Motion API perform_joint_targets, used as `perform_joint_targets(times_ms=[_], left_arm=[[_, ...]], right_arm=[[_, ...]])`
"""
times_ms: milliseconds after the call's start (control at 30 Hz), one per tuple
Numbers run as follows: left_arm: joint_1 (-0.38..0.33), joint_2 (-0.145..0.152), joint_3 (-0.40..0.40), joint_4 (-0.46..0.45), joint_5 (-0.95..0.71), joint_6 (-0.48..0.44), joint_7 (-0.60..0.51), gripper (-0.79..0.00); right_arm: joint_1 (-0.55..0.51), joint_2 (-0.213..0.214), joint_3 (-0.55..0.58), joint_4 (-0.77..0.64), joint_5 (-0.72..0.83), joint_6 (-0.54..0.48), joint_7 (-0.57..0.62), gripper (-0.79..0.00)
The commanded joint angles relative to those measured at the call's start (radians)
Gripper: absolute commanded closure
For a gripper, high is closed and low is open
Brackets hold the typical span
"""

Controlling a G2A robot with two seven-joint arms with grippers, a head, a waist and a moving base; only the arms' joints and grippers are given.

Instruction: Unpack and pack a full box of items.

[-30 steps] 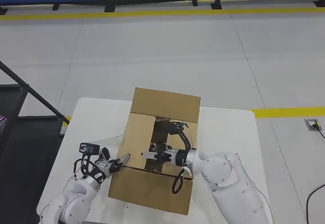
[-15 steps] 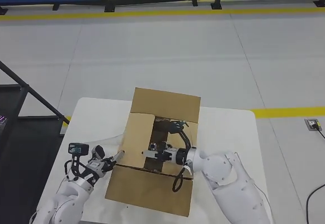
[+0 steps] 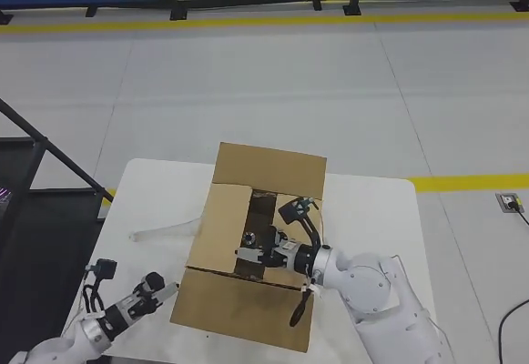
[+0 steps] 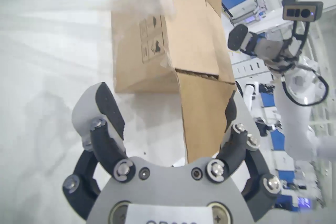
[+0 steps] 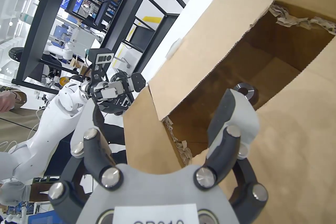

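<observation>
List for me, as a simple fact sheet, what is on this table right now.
Table: white, bears one cardboard box
Flaps: partly open
Inside: crumpled paper, a round metal piece
Left gripper: open, beside the box's near corner
Right gripper: open, at the box's opening
Loose: clear strip on the table beside the box

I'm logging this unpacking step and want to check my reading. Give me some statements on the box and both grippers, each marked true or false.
1. The cardboard box stands on the white table. True.
2. The box's top is sealed shut. False: its flaps stand apart, showing the inside.
3. The right gripper is over the box's opening, jaws open. True.
4. The left gripper is inside the box. False: it is outside, by the box's near corner, jaws open.
5. Crumpled paper lies in the box. True.
</observation>
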Motion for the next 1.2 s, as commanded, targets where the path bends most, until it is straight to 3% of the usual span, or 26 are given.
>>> perform_joint_targets(times_ms=[0, 167, 333, 733, 900, 1167], left_arm=[[-0.010, 0.008, 0.011, 0.027, -0.124, -0.009, -0.128, -0.785], [-0.061, 0.022, 0.042, 0.095, -0.309, 0.014, -0.311, -0.785], [-0.091, 0.037, 0.059, 0.132, -0.444, 0.061, -0.470, -0.785], [-0.084, 0.070, 0.087, 0.096, -0.566, 0.112, -0.522, -0.785], [-0.072, 0.084, 0.088, 0.063, -0.576, 0.103, -0.512, -0.785], [-0.075, 0.095, 0.099, 0.025, -0.672, 0.081, -0.490, -0.785]], right_arm=[[-0.018, 0.001, 0.008, 0.000, -0.012, 0.013, -0.060, -0.785], [-0.078, 0.005, 0.065, -0.017, -0.035, 0.037, -0.290, -0.785], [-0.111, 0.009, 0.116, 0.002, 0.012, 0.005, -0.424, -0.785], [-0.042, 0.006, 0.170, 0.213, 0.052, -0.077, -0.702, -0.785], [0.055, 0.004, 0.183, 0.373, 0.087, -0.075, -0.717, -0.785], [0.260, -0.004, 0.173, 0.679, 0.198, -0.122, -0.609, -0.785]])
